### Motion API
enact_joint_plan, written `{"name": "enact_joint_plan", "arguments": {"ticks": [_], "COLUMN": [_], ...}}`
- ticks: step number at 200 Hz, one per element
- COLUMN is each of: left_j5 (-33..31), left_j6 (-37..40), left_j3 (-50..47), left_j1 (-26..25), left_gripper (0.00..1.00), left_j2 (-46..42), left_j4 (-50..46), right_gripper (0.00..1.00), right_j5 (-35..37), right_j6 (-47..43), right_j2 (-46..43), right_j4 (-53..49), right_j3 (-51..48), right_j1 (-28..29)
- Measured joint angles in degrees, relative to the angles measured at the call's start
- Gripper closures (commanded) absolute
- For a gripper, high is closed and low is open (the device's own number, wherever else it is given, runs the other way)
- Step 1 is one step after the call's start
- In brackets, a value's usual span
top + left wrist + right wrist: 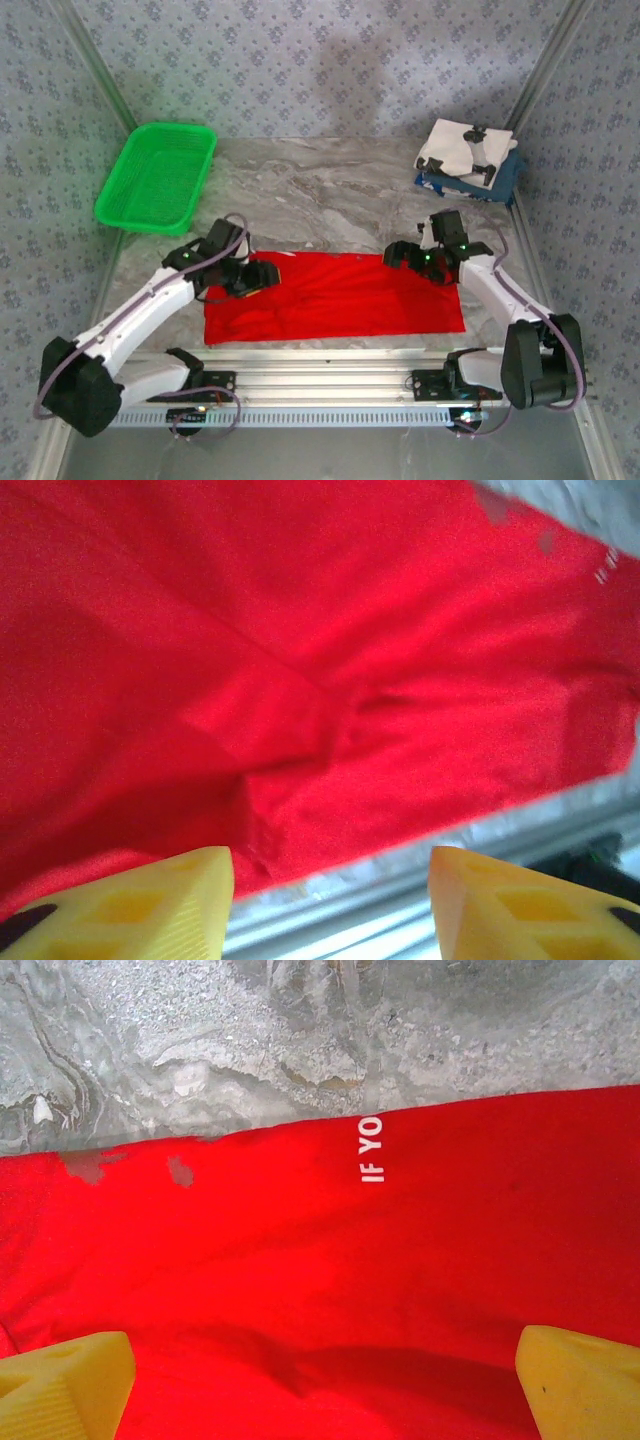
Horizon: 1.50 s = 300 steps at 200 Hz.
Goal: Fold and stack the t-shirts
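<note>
A red tee (335, 300) lies spread in a wide rectangle on the marbled table (330, 190), flat apart from a few soft creases, with one robot arm at each end of its far edge.

The left gripper (262, 277) hangs over the tee's far left corner. In its wrist view that gripper (330, 900) is about half open, its yellow fingers (130, 905) apart with nothing between them, above rumpled red cloth (300, 680) where a fold line runs into a small pucker.

The right gripper (400, 255) sits at the tee's far right corner. Its wrist view shows the gripper (320, 1385) spread wide, fingers (65, 1385) at either side of the frame with the cloth (320, 1290) in view between them. White lettering (372, 1148) reading "IF YO" runs up to the tee's far edge, and bare table (300, 1040) lies beyond it. The left gripper's fingertips do not touch the cloth; whether the right gripper's fingertips touch it cannot be told.

Well beyond the tee's right end, a folded white tee (455, 145) rests on top of a folded blue tee (505, 180) in a small stack. Well beyond the tee's left end stands a green basket (157, 177), partly overhanging the table's edge.
</note>
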Motion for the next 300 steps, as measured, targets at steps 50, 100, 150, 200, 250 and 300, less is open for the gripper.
{"name": "enact_joint_plan", "arguments": {"ticks": [50,100,150,200,250,300], "left_j5": [-1.6,-1.8,-1.5,-1.4,-5.5,-10.7], "left_j6": [6.3,9.8,8.0,1.2,-3.0,-6.3], "left_j3": [2.7,2.3,-4.5,-10.6,-6.0,1.2], "left_j1": [-0.1,-5.6,-10.8,-12.9,-12.2,-2.8], "left_gripper": [0.8,0.81,0.83,0.82,0.73,0.74], "left_j2": [16.3,19.5,17.5,8.1,4.8,7.1], "left_j4": [3.7,4.8,3.5,-0.6,-5.5,-4.6], "right_gripper": [0.0,0.0,0.0,0.0,0.0,0.0], "right_j5": [0.0,-0.4,-0.4,0.4,5.5,9.7], "right_j6": [0.3,0.3,0.4,0.5,1.8,3.6], "right_j2": [0.7,0.2,0.3,2.1,9.7,11.1], "right_j4": [0.2,0.2,0.2,0.0,-5.4,-7.7], "right_j3": [0.3,0.3,0.3,0.4,4.6,5.0], "right_j1": [0.0,0.0,0.0,-0.2,-2.9,-4.7]}}
